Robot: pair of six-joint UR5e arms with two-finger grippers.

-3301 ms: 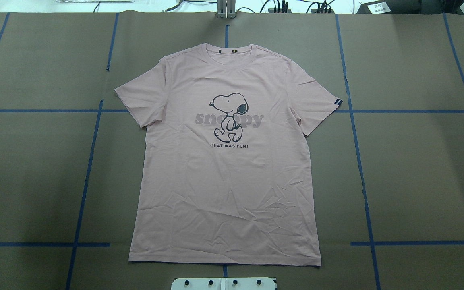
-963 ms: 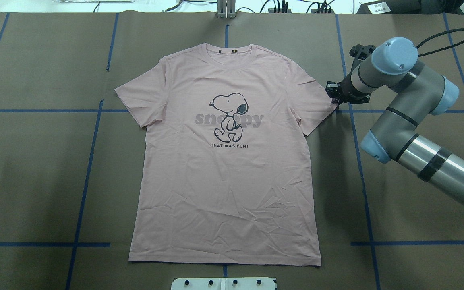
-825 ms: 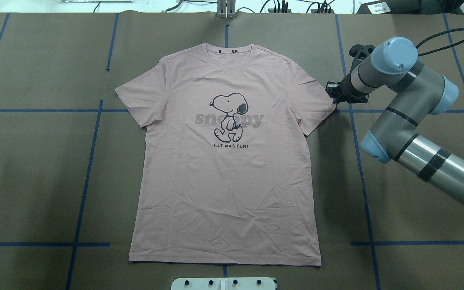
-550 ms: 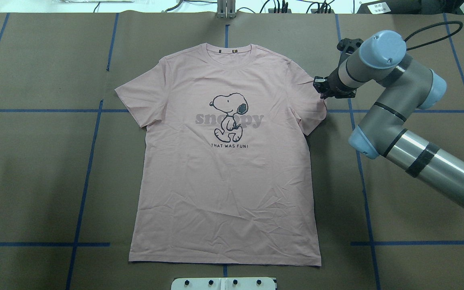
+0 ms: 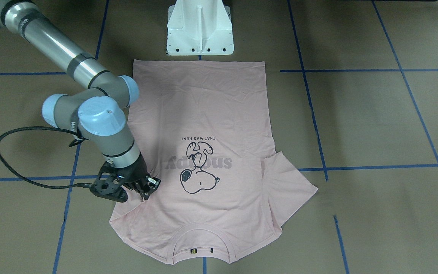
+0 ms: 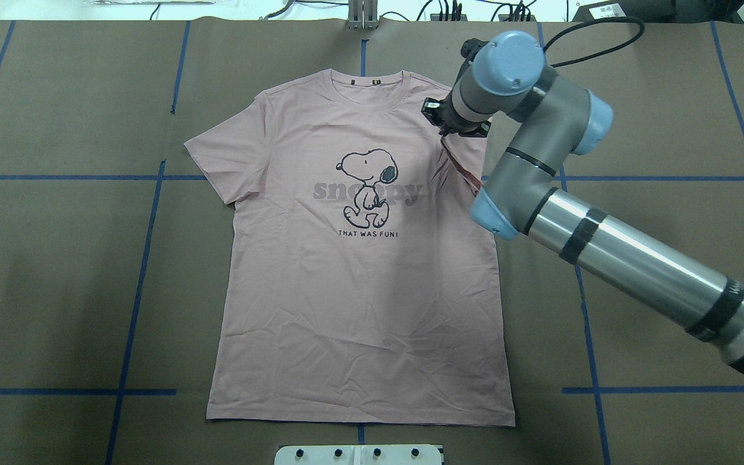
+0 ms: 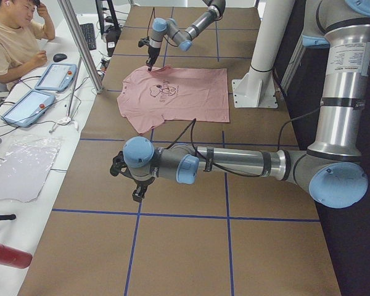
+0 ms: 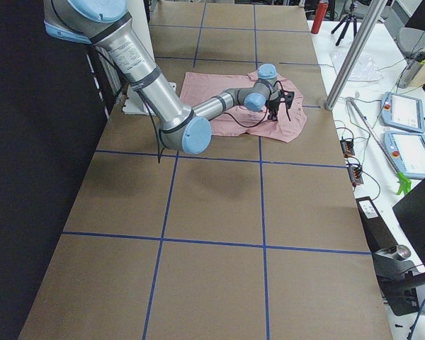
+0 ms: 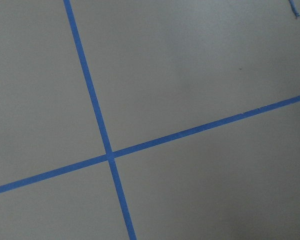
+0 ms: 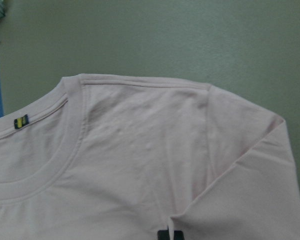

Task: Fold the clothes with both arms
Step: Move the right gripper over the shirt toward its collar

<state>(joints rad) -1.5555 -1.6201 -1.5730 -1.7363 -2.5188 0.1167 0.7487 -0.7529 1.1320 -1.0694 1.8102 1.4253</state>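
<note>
The pale pink T-shirt (image 6: 359, 290) lies flat, print up, neck away from the robot; it also shows in the front view (image 5: 203, 106). My right gripper (image 6: 444, 129) is shut on the edge of the shirt's right sleeve (image 6: 461, 169). It holds the sleeve lifted and drawn inward over the chest, beside the dog print (image 6: 367, 184). In the front view this gripper (image 5: 143, 196) hangs over the shoulder area. The right wrist view shows the ribbed neck (image 10: 45, 165) and the folded-over sleeve (image 10: 250, 190). My left gripper (image 7: 135, 192) hovers over bare paper far from the shirt; whether it is open I cannot tell.
The table is covered in brown paper (image 6: 55, 271) with blue tape lines (image 6: 146, 219). The white pedestal base (image 5: 200, 30) stands just behind the shirt's hem. A seated person (image 7: 12, 43), tablets (image 7: 55, 75) and a metal pole (image 7: 80, 46) are at the table's far side.
My right arm came in, closed on the right sleeve's edge and carried it left, inward over the shirt's chest. The rest of the shirt has not moved.
</note>
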